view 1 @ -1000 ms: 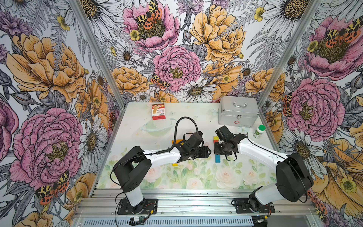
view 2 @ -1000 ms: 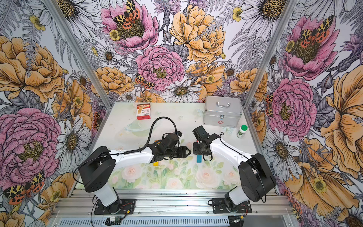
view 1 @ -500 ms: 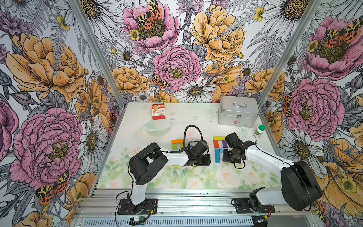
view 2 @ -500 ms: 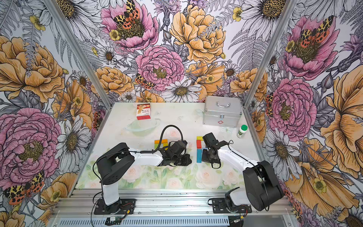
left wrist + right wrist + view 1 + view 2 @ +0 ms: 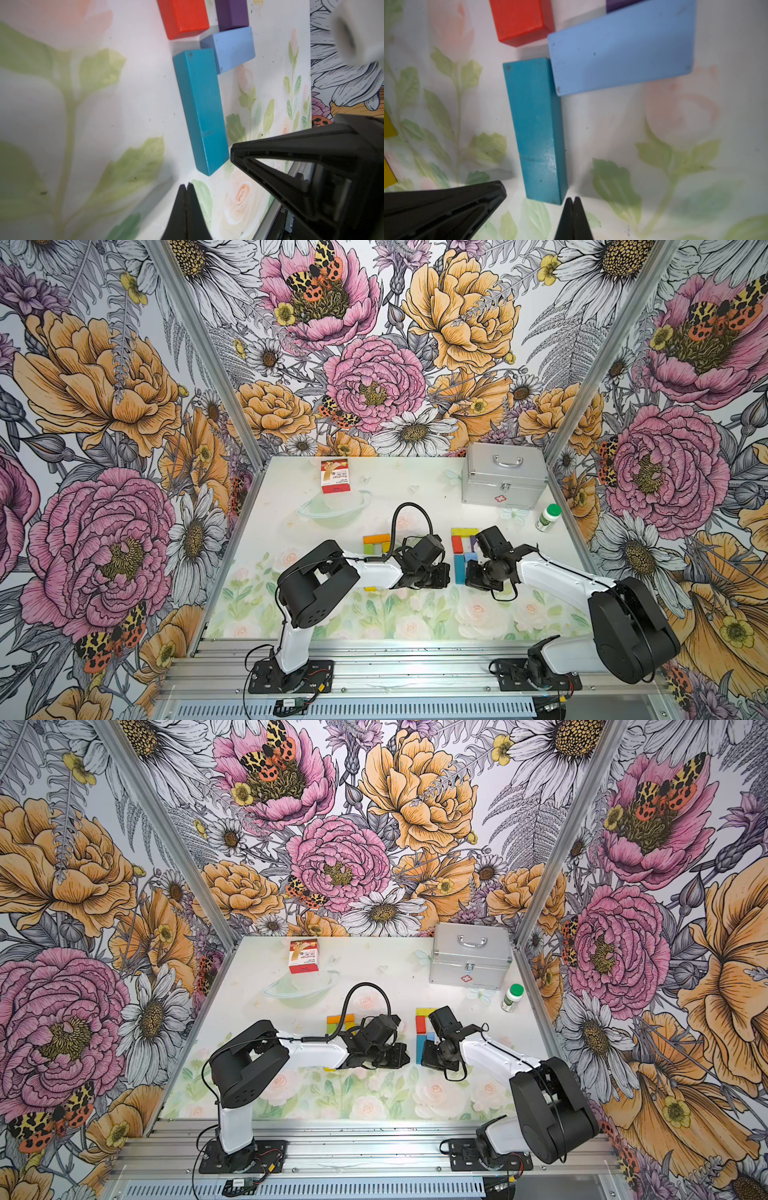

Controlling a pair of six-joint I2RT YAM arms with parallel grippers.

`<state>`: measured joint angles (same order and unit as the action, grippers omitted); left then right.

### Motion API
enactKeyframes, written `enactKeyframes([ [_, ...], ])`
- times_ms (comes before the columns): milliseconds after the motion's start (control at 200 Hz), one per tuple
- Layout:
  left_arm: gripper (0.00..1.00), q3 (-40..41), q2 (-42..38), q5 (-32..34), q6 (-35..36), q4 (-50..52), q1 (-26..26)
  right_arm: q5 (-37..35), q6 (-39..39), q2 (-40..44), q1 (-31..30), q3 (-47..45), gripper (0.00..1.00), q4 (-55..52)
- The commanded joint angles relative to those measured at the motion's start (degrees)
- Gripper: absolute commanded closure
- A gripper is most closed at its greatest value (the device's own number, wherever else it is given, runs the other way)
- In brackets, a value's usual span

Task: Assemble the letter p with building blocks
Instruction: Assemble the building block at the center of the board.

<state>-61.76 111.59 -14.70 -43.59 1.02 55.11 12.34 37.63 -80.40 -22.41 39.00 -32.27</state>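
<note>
teal block (image 5: pixel 535 128) flat, light blue block (image 5: pixel 620 49) touching it, red block (image 5: pixel 521 18) near

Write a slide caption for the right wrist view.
Right gripper, jaws shut, empty, near one end of the teal block; light blue block and red block lie beyond.

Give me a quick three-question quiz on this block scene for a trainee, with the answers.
1. True or false: the left gripper holds the long teal painted block.
2. The flat light blue painted block lies: A, against that teal block's side; B, stacked on top of it; C, in a gripper.
3. Fill in: the right gripper is ___.
Key: 1 false, it is shut and empty; 2 A; 3 shut.
</note>
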Motion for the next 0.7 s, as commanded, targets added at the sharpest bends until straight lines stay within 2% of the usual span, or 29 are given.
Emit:
enactKeyframes([
  [0, 1.0, -1.68, 1.41, -1.68, 0.09, -1.01, -0.26, 1.64, 0.52, -1.49, 0.07, -0.52, 1.0, 2.94],
  [695, 1.0, -3.71, 3.34, -3.42, 0.62, 0.09, -0.27, 4.5, 2.5, 2.0, 0.09, -3.37, 1.0, 3.04],
])
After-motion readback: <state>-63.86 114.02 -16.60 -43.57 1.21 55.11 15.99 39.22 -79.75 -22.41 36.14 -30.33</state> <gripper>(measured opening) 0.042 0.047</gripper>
